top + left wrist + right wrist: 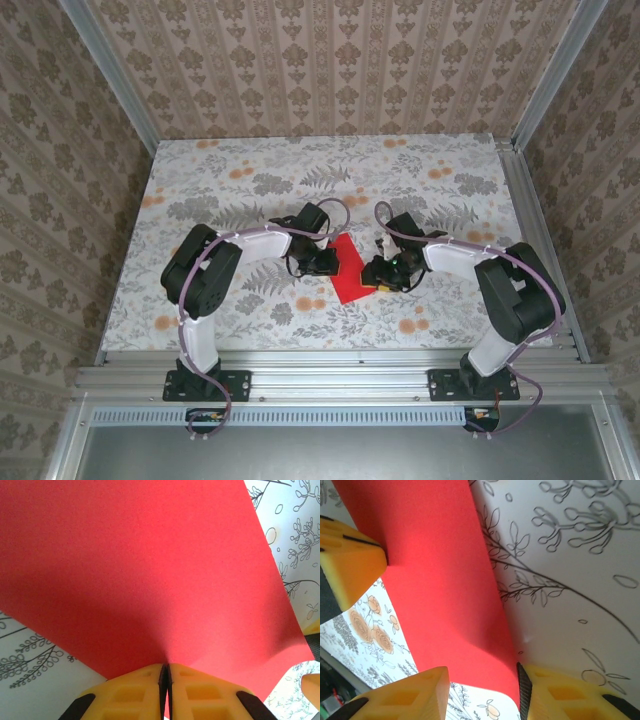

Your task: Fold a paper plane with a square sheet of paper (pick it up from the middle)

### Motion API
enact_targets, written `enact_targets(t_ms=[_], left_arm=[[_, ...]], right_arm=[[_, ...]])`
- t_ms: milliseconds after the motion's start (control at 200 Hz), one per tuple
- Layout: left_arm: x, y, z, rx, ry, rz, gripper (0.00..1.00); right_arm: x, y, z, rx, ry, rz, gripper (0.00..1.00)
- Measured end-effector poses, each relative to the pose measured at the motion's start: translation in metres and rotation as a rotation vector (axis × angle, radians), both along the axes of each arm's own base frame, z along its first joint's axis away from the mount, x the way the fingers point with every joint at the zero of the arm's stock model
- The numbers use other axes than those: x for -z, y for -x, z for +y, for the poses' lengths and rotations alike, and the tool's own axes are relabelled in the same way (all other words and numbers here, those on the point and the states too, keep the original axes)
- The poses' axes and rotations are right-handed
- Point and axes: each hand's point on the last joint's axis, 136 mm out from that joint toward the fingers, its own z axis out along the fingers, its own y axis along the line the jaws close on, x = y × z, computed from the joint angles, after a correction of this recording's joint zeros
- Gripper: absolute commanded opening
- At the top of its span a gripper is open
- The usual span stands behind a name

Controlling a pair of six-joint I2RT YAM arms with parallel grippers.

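One square sheet of paper (150, 570), one left pincer (166, 669), one right pincer (482, 679), one table (250, 180).

square sheet of paper (347, 272): plain bright red is shown, unpatterned; a deeper red is seen where shade falls on it.
left gripper (166, 672): the fingers (130, 695) are coloured yellow, with black parts at the outer corners.
right gripper (481, 680): the fingers (410, 695) are coloured yellow; a black pad is seen on one inner face.
left arm (255, 243) and right arm (455, 255): white links are joined by black housings.
table (250, 170): a white cloth is printed with grey leaves and orange flowers; thin black outlined sprigs are seen up close.
walls (330, 60): beige paper is patterned with brown damask motifs in vertical rows.
frame rail (340, 378): plain silver-grey metal is shown.
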Motion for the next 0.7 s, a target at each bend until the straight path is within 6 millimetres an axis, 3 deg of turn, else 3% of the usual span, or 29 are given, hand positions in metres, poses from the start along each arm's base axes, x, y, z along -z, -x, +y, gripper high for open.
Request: enact_targets(t_ms=[310,700], left_arm=[[0.0,0.0,0.001,-0.001,0.014,0.004,0.13],[0.0,0.0,0.001,-0.001,0.019,-0.002,0.13]], right_arm=[[-0.023,0.0,0.011,0.01,-0.094,-0.017,0.33],[-0.034,-0.006,0.022,0.033,-0.174,-0.019,0.05]])
